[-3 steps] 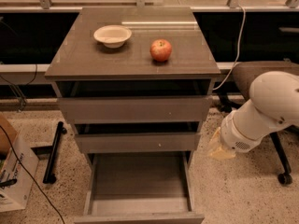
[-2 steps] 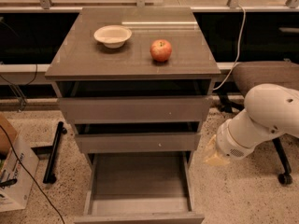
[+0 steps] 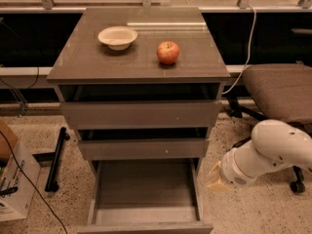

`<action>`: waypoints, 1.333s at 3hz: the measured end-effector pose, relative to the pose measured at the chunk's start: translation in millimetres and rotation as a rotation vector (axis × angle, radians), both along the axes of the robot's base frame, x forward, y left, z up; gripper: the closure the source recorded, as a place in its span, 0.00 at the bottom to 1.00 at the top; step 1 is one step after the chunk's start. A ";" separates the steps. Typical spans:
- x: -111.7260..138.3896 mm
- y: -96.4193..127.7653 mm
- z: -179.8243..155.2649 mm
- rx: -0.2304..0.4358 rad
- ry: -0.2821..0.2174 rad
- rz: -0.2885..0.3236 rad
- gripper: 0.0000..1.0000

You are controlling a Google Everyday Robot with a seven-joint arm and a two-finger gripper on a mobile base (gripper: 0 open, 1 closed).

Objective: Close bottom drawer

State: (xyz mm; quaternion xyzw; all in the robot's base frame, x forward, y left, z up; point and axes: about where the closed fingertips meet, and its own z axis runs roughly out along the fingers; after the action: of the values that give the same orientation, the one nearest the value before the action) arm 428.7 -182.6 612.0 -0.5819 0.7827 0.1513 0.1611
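Note:
The bottom drawer [image 3: 146,189] of the grey-brown cabinet is pulled far out toward the camera. Its long shallow grey tray is empty, and its flat front [image 3: 146,226] sits at the lower edge of the view. My gripper [image 3: 215,178] shows as a pale yellowish tip at the end of the white arm [image 3: 268,155]. It hangs low over the floor, just right of the open drawer's right side and not touching it.
The middle drawer [image 3: 144,148] and top drawer [image 3: 141,113] stand slightly ajar. A cream bowl [image 3: 117,37] and a red apple [image 3: 167,52] sit on the cabinet top. A brown chair [image 3: 280,89] stands right, behind the arm. A cardboard box [image 3: 14,179] and a black bar [image 3: 56,157] are on the left.
The arm and gripper have moved down and slightly left, closer to the open drawer's right side. The drawers have not moved.

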 end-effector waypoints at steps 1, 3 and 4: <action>-3.3 3.2 -57.1 0.053 0.051 -0.027 1.00; -4.7 2.7 -97.8 0.090 0.096 -0.067 1.00; -3.5 6.2 -106.6 0.088 0.116 -0.062 1.00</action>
State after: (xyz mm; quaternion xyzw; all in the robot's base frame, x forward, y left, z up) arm 425.2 -176.4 505.4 -0.5401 0.8008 0.2138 0.1455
